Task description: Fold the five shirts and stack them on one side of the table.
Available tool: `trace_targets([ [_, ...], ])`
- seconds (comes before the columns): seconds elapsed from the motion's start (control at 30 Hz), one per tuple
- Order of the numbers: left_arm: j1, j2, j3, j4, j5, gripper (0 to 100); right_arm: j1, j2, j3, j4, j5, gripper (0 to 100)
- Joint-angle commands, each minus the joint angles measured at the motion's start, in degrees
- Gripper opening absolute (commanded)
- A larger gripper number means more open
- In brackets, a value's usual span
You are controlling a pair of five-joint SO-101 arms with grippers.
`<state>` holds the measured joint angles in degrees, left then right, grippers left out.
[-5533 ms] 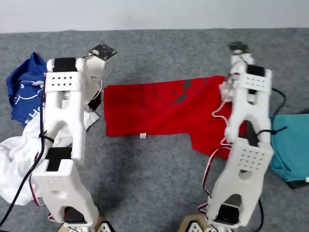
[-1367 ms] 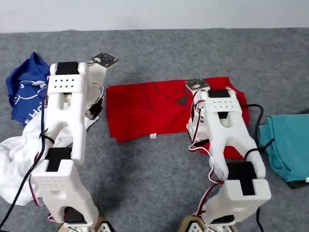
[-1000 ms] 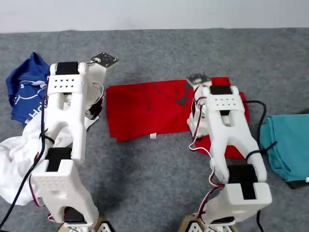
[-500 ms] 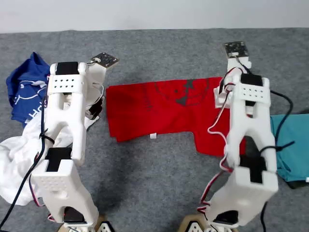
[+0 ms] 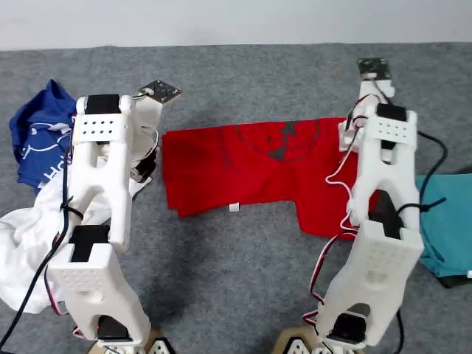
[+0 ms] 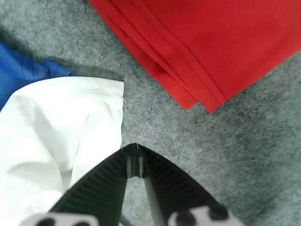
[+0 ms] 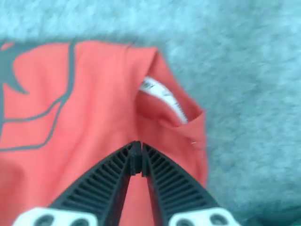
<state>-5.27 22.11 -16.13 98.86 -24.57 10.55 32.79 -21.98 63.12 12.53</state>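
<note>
The red shirt (image 5: 243, 173) lies folded in half at the centre of the high view on the grey table (image 5: 236, 295). The right gripper (image 7: 136, 160), jaws pressed together, hangs over the shirt's collar end. The left gripper (image 6: 135, 162), also closed, sits beside the white shirt (image 5: 26, 236) at the lower left. A blue shirt (image 5: 40, 133) lies at the upper left and a teal shirt (image 5: 446, 221) at the right edge.

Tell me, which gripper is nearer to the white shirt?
Left. The left gripper is just beside the edge of the white shirt. The right gripper is over the red shirt, near its collar, far from the white one.
</note>
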Motion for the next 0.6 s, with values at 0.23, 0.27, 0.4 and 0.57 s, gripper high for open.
trace_targets([
  [0.23, -0.09, -3.16, 0.04, 1.67, 0.26, 1, 2.77, 4.44, -4.13, -0.66, 1.14, 0.9],
  [0.27, 0.00, -3.16, 0.04, 1.67, 0.26, 1, 2.68, 5.67, -4.13, -1.80, 1.93, 0.9],
  [0.4, 0.00, -3.16, 0.04, 1.67, 0.26, 1, 2.68, 9.89, -4.66, -6.55, 2.90, 0.9],
  [0.57, -0.18, -3.52, 0.04, 1.67, 0.26, 1, 3.38, 13.41, -11.52, -6.81, 2.90, 0.9],
])
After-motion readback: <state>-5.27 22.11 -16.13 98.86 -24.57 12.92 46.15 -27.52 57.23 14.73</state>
